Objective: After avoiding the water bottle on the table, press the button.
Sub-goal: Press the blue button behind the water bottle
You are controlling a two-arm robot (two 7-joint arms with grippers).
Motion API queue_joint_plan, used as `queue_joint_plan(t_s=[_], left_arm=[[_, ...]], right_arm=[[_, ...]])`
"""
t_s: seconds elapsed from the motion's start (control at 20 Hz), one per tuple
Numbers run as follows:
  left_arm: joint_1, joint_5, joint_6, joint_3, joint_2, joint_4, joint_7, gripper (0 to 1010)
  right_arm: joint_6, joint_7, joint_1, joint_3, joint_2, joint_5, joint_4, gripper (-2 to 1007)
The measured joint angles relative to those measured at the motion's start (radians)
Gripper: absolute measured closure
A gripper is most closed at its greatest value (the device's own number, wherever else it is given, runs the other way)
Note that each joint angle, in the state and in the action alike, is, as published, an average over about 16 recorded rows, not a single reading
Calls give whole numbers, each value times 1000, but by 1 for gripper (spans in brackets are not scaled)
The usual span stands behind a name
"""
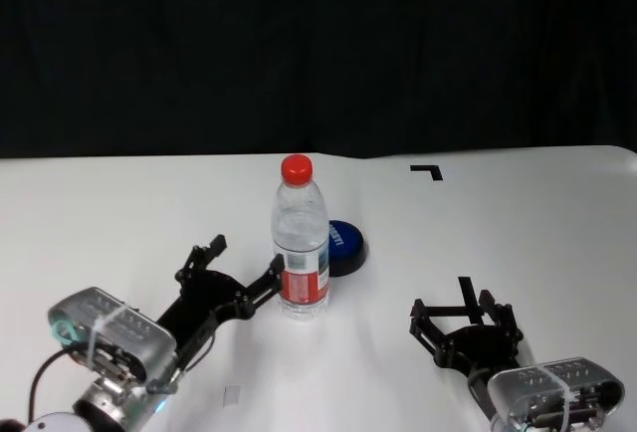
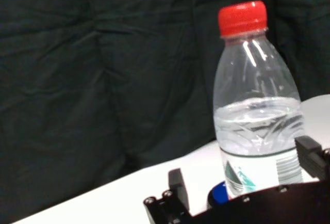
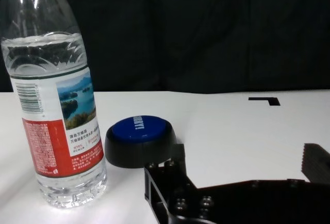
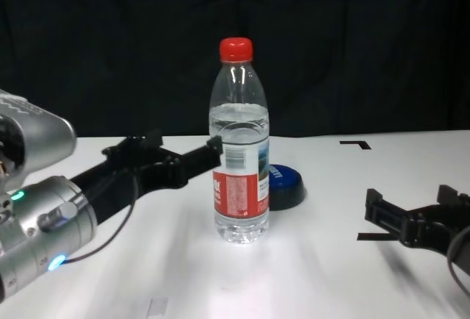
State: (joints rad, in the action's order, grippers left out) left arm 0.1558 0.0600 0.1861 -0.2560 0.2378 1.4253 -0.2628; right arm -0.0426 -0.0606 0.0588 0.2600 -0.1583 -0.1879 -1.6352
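The water bottle (image 1: pixel 301 243), clear with a red cap and a red, white and blue label, stands upright mid-table (image 1: pixel 119 213). The dark blue button (image 1: pixel 345 246) lies just behind it to the right, partly hidden by it. My left gripper (image 1: pixel 244 263) is open, low over the table left of the bottle. One fingertip (image 1: pixel 272 279) is right at the bottle's side; I cannot tell if it touches. In the left wrist view the bottle (image 2: pixel 258 115) fills the right side. My right gripper (image 1: pixel 460 315) is open and empty, near the front right. Its wrist view shows the button (image 3: pixel 139 139) and the bottle (image 3: pixel 51 105).
A black corner mark (image 1: pixel 428 170) lies at the back right of the table, and a short black mark (image 1: pixel 465 288) lies just beyond my right gripper. A black curtain hangs behind the table's far edge.
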Motion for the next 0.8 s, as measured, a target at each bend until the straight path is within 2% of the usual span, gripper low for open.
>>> queue_joint_plan(t_s=[0.8], left_arm=[[-108,-37,-16,69,3,114,67,1]], right_arm=[[0,0,0,0,0,0,0,2]])
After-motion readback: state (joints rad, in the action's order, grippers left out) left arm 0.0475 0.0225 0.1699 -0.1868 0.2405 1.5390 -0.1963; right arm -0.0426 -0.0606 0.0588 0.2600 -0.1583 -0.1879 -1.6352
